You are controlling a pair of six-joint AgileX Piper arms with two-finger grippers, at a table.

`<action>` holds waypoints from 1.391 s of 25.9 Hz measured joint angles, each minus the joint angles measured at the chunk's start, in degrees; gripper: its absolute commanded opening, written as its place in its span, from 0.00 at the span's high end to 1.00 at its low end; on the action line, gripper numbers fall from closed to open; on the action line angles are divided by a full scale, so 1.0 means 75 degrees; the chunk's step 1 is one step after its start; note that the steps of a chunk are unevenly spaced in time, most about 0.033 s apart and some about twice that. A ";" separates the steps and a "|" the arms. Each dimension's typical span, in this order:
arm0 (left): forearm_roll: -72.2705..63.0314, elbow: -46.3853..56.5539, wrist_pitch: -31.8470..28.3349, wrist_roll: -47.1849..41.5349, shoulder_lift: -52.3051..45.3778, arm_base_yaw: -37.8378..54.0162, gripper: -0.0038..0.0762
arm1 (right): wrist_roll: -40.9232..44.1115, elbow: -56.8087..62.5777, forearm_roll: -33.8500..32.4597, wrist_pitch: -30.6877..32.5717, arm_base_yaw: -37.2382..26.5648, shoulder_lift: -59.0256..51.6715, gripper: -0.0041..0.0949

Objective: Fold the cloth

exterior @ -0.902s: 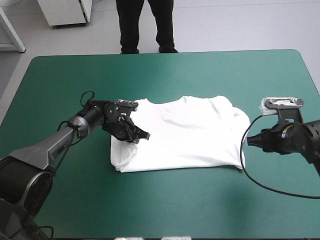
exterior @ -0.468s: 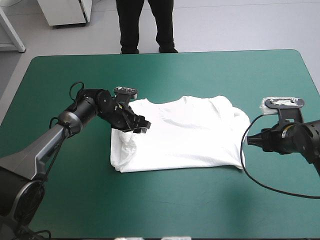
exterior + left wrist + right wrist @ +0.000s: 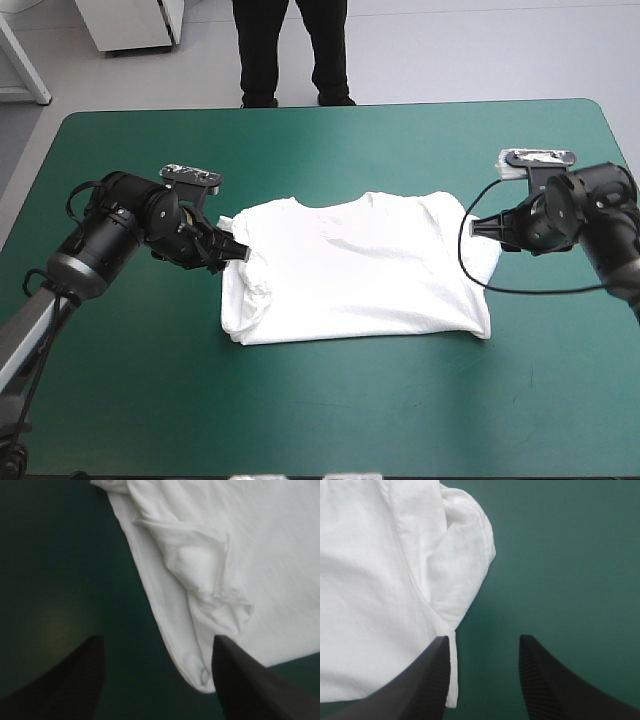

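The white T-shirt (image 3: 360, 265) lies folded into a broad, flat shape at the middle of the teal-green table (image 3: 330, 410). The left gripper (image 3: 232, 251) is raised above the table at the shirt's left edge, its black fingers (image 3: 65, 680) spread apart and holding nothing. A rumpled sleeve fold (image 3: 210, 580) lies just ahead of them. The right gripper (image 3: 480, 226) is at the shirt's right edge, also spread and empty, with one finger over the cloth's border and the other over bare cover.
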 measured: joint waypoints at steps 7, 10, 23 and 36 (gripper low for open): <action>0.0348 0.0900 0.0086 -0.0425 -0.0781 0.0000 0.39 | -0.0640 -0.0716 0.1052 -0.0071 -0.1144 0.1506 0.53; 0.0363 0.1154 0.0104 -0.0452 -0.0903 0.0000 0.39 | -0.0857 -0.0732 0.1253 -0.0220 -0.1276 0.1845 0.50; 0.0396 0.1205 0.0013 -0.0452 -0.0902 0.0000 0.39 | -0.1128 -0.0741 0.1470 -0.0970 -0.1276 0.3235 0.48; 0.0396 0.1205 -0.0016 -0.0460 -0.0902 0.0000 0.46 | -0.1166 -0.0868 0.1365 -0.1213 -0.1189 0.4172 0.97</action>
